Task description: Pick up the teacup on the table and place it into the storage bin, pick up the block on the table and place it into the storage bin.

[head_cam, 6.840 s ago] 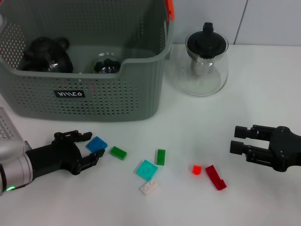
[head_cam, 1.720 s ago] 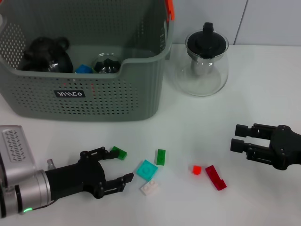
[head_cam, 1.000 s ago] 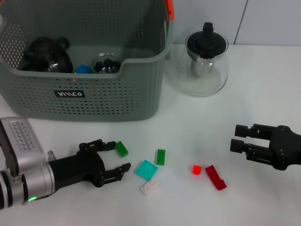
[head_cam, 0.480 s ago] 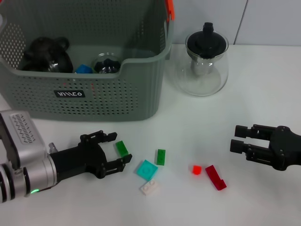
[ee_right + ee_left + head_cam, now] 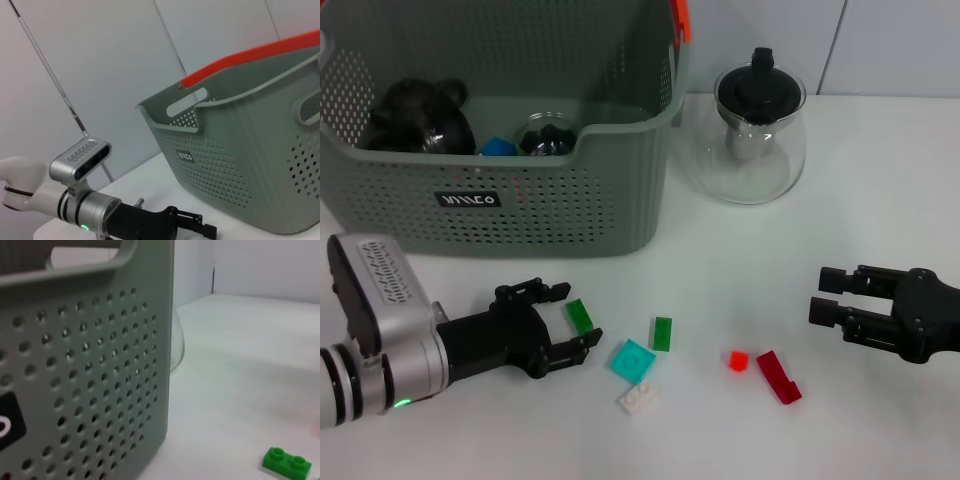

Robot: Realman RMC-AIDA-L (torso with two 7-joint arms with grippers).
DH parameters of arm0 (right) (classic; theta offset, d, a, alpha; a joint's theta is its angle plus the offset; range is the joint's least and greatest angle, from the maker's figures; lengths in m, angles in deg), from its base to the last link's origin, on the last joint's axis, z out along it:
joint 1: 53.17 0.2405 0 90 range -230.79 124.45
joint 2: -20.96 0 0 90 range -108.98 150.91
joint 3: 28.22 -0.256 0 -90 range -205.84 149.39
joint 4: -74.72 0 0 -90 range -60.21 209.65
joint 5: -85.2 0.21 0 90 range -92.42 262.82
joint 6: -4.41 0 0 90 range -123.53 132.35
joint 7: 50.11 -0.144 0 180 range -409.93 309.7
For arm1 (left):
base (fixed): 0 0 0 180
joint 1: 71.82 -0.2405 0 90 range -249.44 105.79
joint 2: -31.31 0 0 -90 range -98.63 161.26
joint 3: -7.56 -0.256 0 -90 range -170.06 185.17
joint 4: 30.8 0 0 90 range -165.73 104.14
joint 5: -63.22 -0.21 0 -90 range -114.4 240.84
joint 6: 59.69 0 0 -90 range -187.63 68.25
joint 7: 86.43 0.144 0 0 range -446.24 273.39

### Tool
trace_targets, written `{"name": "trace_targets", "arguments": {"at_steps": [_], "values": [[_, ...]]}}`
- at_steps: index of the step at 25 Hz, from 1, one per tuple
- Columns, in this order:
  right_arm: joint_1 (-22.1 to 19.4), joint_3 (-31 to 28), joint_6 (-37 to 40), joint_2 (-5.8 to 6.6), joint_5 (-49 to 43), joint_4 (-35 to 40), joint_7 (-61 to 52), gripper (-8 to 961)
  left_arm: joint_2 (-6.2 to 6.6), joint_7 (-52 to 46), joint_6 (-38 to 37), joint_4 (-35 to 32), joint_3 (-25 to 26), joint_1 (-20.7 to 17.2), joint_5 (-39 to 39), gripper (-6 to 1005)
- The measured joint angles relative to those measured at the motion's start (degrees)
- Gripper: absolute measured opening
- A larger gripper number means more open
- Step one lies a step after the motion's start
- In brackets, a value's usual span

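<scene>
The left gripper (image 5: pixel 558 322) is lying low over the worktop (image 5: pixel 880 180) with its fingers spread apart, and the small green block (image 5: pixel 580 316) is sitting in the gap between them, nearer the finger farther from the bin, though contact cannot be made out. That straddling pose suits a pinch across the block's short sides, so the arm is judged to be lining up a grasp and not yet holding anything. Just past the fingertips, to the right, a cyan block (image 5: pixel 633 360), a white block (image 5: pixel 638 398) and a second green block (image 5: pixel 662 333) are lying loose; further right, a tiny red cube (image 5: pixel 738 360) and a dark red block (image 5: pixel 778 377) are resting between the two arms.

The storage bin (image 5: pixel 550 215) is standing directly beyond the left gripper, close enough that a lifted piece would need only a short carry over its front wall. Inside it a black teapot-like vessel (image 5: pixel 418 118), a glass cup (image 5: pixel 546 137) and a blue block (image 5: pixel 498 147) are already lying on the floor of the bin. A glass teapot with a black lid (image 5: pixel 752 140) is standing beside the bin's right wall.

The right gripper (image 5: pixel 828 297) is parked out on the right of the worktop, its fingers apart and holding nothing, well clear of the blocks
</scene>
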Motion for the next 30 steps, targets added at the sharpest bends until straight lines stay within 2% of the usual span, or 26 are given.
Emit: {"name": "trace_targets", "arguments": {"at_steps": [6, 17, 22, 26, 28, 29, 30], "values": [[0.01, 0.02, 0.0, 0.0, 0.0, 0.0, 0.0, 583, 0.06, 0.11, 0.36, 0.41, 0.01, 0.17, -0.01, 738], [-0.01, -0.02, 0.0, 0.0, 0.0, 0.0, 0.0, 583, -0.01, -0.41, 1.05, 0.34, -0.93, 0.36, 0.26, 649], [-0.01, -0.02, 0.0, 0.0, 0.0, 0.0, 0.0, 583, 0.02, -1.06, -0.35, -0.42, -0.7, 0.21, 0.26, 439], [-0.01, -0.19, 0.12, 0.04, 0.0, 0.0, 0.0, 583, 0.8, -6.61, -7.24, -5.0, -0.27, -1.43, 0.03, 420], [-0.01, -0.28, 0.16, 0.06, 0.0, 0.0, 0.0, 583, 1.73, -8.91, -13.37, -7.96, -0.05, -2.78, 0.02, 410], [-0.02, -0.29, 0.16, 0.07, 0.0, 0.0, 0.0, 583, 2.51, -10.72, -19.21, -10.94, 1.26, -3.84, 0.26, 410], [-0.01, -0.27, 0.16, 0.07, 0.0, 0.0, 0.0, 583, 2.7, -11.27, -21.17, -11.85, 1.78, -4.12, 0.34, 410]]}}
